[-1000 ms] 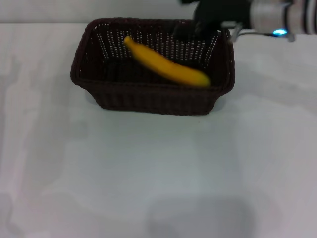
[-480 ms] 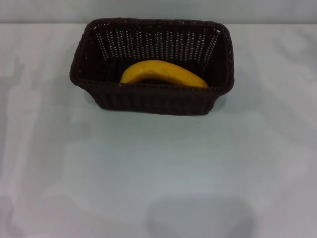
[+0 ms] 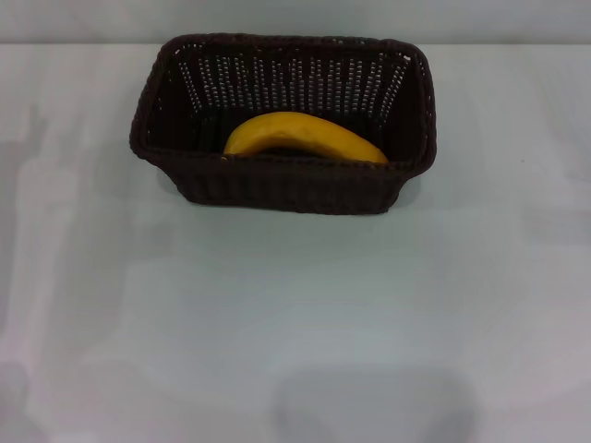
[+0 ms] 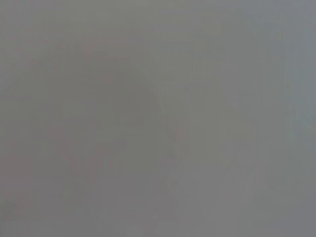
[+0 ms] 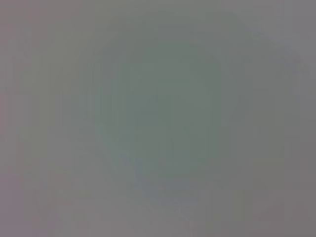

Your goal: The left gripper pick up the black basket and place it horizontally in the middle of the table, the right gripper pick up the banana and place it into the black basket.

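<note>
The white surface (image 3: 295,314) fills nearly the whole head view, smooth and slightly glossy, with faint grey shading across it and a darker soft patch low down toward six o'clock. Its far edge runs straight across the top of that view, where it meets a pale grey band.

The black basket (image 3: 277,189) stands on the surface toward twelve o'clock from the middle of the head view, a little toward the eleven o'clock side. It sits upright on its base with its long sides running from nine o'clock to three o'clock. Its woven walls are dark brown-black; the far wall shows rows of small openings, and a braided rim runs all the way round.

The banana (image 3: 300,137) lies inside the basket, near the front wall. It is curved with the arch upward, one end pointing toward nine o'clock and the other toward three o'clock. The front rim of the basket hides its lower edge. It is shorter than the basket and spans about the middle part of its length.

Neither the left hand nor the right hand appears in the head view, so their state cannot be told. Both wrist views show only a plain grey field with nothing distinguishable in it.
</note>
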You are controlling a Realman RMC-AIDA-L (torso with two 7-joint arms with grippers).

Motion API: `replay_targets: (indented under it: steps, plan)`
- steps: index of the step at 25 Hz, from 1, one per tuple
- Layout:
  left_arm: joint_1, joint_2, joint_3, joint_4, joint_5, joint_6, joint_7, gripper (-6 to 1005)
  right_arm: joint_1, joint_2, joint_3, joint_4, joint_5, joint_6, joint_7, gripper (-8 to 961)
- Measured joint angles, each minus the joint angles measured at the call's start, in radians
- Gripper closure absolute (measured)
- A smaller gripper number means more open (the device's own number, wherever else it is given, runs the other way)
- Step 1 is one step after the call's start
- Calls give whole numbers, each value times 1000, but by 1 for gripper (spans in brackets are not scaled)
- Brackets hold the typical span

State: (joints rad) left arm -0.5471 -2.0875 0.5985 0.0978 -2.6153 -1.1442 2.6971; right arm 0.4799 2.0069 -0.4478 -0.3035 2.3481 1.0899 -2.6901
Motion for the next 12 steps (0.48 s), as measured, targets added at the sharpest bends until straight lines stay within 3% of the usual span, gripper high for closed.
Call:
replay_targets:
  steps: [12]
  plan:
    - [-1, 0, -5, -12, -3, -7, -5, 124, 13, -2, 18, 9, 2, -73, -54, 92]
